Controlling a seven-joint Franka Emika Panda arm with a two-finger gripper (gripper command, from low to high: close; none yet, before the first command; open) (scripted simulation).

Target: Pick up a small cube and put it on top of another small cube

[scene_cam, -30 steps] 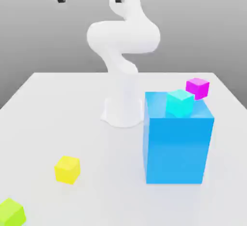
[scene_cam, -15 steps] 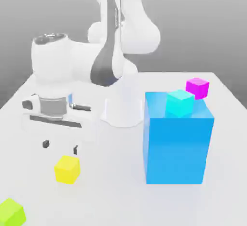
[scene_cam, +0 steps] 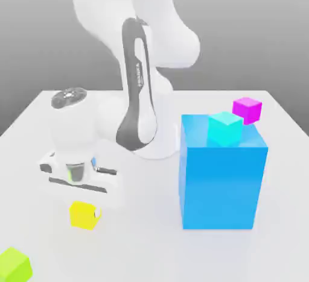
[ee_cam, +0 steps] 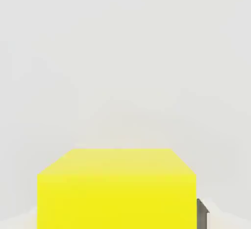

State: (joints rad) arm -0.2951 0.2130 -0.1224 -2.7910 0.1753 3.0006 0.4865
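Your gripper (scene_cam: pixel 84 209) was closed on the yellow cube (scene_cam: pixel 84 216) low over the white table (scene_cam: pixel 142 247), toward the exterior view's left, with one dark fingertip against the cube's side in the hand view. The cube sat just above or on the tabletop; which of the two, you could not tell. It was probably light and stiff, with flat, plain faces that looked smooth and might slip under a skewed hold, though little about it suggested it was fragile. Your best purchase was likely across two opposite upright sides, near mid-height, leaving the underside free to settle flat on another cube. Nearer the camera, in the exterior view's left corner, lay a lime-green cube (scene_cam: pixel 14 267), apart from the yellow one and a possible base for the stack. Toward the exterior view's right stood a tall blue block (scene_cam: pixel 221 184), a cyan cube (scene_cam: pixel 224 128) on its top, with a magenta cube (scene_cam: pixel 247 110) beyond it. The block rose well above the yellow cube and was the chief obstacle on that side: a low carry toward the cyan or magenta cube risked striking it, so a high lift would have served you there.
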